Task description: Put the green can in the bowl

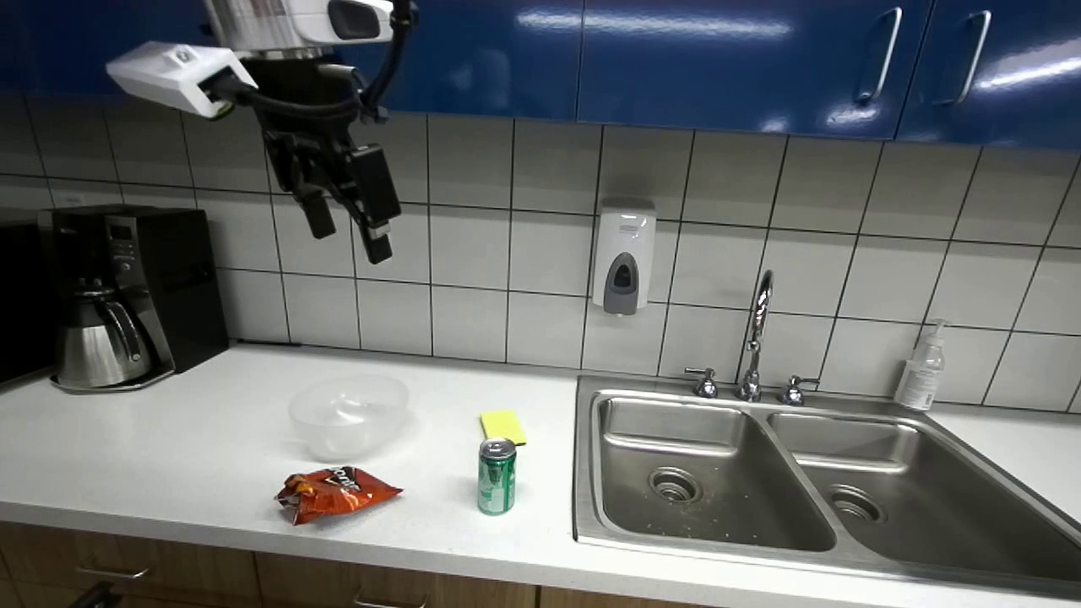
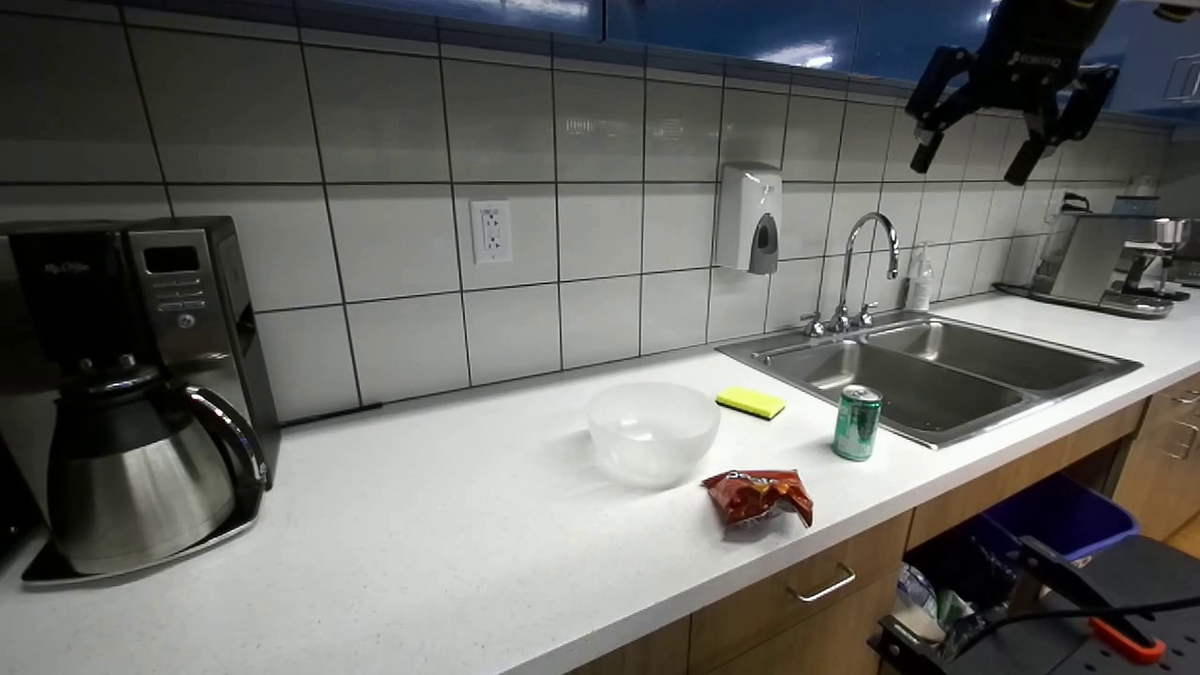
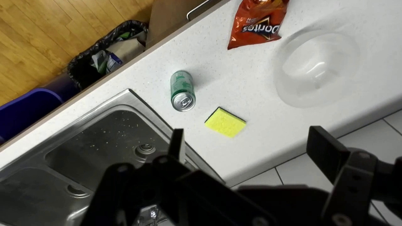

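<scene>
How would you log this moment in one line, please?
Gripper: open, empty; green drink can: upright on counter; translucent bowl: beside Doritos bag; placement: pending

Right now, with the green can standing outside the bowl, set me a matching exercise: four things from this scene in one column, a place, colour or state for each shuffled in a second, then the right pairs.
Things
1. green can
2. bowl
3. sponge
4. gripper

Places, colours, states
A. translucent and whitish
B. open and raised in the air, holding nothing
C. upright, with a silvery top
D. yellow on top, lying flat on the counter

Right pairs: 1-C; 2-A; 3-D; 4-B
</scene>
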`<state>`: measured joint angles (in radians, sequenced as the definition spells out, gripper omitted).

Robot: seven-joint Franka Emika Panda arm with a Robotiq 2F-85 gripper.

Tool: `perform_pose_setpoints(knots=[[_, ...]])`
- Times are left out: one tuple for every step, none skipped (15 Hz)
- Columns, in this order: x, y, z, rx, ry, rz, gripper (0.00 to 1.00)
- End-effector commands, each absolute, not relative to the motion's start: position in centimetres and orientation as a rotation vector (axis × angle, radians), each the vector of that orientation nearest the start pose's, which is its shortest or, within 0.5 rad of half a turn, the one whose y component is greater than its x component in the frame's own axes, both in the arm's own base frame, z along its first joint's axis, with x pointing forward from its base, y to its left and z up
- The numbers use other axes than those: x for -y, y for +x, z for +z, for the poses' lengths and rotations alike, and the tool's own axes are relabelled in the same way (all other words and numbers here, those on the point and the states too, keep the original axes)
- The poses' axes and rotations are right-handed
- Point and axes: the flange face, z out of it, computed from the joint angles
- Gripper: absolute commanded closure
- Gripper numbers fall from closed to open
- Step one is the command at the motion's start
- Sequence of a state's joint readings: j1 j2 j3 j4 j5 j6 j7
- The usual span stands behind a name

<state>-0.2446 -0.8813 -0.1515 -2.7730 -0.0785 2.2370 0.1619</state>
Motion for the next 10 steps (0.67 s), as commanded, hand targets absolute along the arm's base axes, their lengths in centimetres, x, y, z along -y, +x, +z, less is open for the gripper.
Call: perform_pose_setpoints(knots=[[16.4,29.5,46.6,-0.803,-2.958,-0.562,0.0],[17.2,29.6,46.0,-0.822,-2.948,-0.561,0.0],[17.8,29.7,45.3,-0.838,-2.939,-0.555,0.0],[18.4,29.9,44.6,-0.854,-2.932,-0.549,0.0],[18.7,30.1,43.9,-0.862,-2.93,-0.538,0.0],[18.9,30.5,43.1,-0.872,-2.931,-0.528,0.0],[19.1,30.8,42.4,-0.878,-2.931,-0.517,0.0],[19.1,31.3,41.6,-0.884,-2.936,-0.505,0.0],[19.2,31.7,41.0,-0.889,-2.941,-0.498,0.0],[19.4,32.2,40.4,-0.895,-2.947,-0.487,0.0]])
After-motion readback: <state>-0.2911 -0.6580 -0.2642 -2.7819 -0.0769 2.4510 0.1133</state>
